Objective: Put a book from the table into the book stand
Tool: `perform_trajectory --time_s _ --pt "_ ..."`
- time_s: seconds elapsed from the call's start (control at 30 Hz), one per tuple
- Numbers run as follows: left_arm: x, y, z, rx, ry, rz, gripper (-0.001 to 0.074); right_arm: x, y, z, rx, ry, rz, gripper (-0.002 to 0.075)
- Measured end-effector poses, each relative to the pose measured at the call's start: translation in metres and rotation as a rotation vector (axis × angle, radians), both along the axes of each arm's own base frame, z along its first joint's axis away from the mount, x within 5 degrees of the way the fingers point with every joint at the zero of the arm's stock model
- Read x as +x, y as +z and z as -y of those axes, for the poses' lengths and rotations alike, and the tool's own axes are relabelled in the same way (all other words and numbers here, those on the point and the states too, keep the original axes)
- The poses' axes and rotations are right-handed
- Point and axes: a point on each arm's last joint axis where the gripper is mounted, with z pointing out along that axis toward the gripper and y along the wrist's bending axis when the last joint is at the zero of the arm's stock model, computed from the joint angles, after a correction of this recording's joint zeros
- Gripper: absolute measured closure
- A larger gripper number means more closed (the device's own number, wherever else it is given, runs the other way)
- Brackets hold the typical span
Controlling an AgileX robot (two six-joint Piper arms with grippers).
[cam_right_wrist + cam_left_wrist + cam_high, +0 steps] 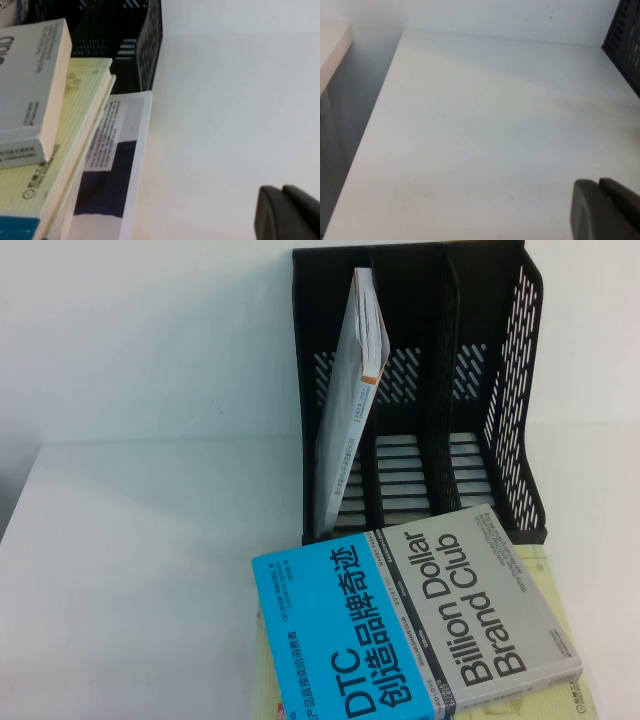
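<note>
**Book still on the pile, both arms low and clear of it**

Nearest the robot, at the front edge of the table (130, 570), the book (410, 625) lies flat, cover up, on top of a larger pale yellow-green book (565, 640). The right wrist view shows a third volume, a white one with a dark panel (112, 185), under those two, its edge jutting out toward the right side of the desk. The book is not square to the pile; its far corner points at the book stand (430, 390).

That stacking is the likely trouble. A grip taken at the cream page edge could catch the yellow-green cover as well, or drag the whole pile, since nothing pins the lower books. The book is thick, so a shallow bite could let it swing and slip when it is tipped upright.

The left gripper (605, 212) hangs over bare tabletop toward the left side, with the stand's side wall just in its view. The right gripper (290, 212) sits low near the front right, beside the pile but not touching it. Each shows only as a dark tip at its camera's rim; I cannot tell how far either claw is open, and neither visibly holds anything.

Farther back, the stand rests against the rear edge. A thin white-grey book (350, 390) leans in its left slot; the middle and right slots look free.
</note>
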Motion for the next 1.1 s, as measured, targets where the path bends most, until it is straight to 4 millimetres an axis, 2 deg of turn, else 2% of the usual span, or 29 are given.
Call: perform_trajectory --time_s 0.9,1.1 --pt "0.0010 0.0021 0.0002 -0.029 0.005 0.032 0.0738 0.0001 0.0011 -0.0024 0.069 0.004 0.003 0.0729" --pt "0.0026 0.0087 0.0002 -0.095 0.020 0.105 0.0738 0.0022 0.0056 -0.0025 0.124 -0.010 0.067 0.0729"
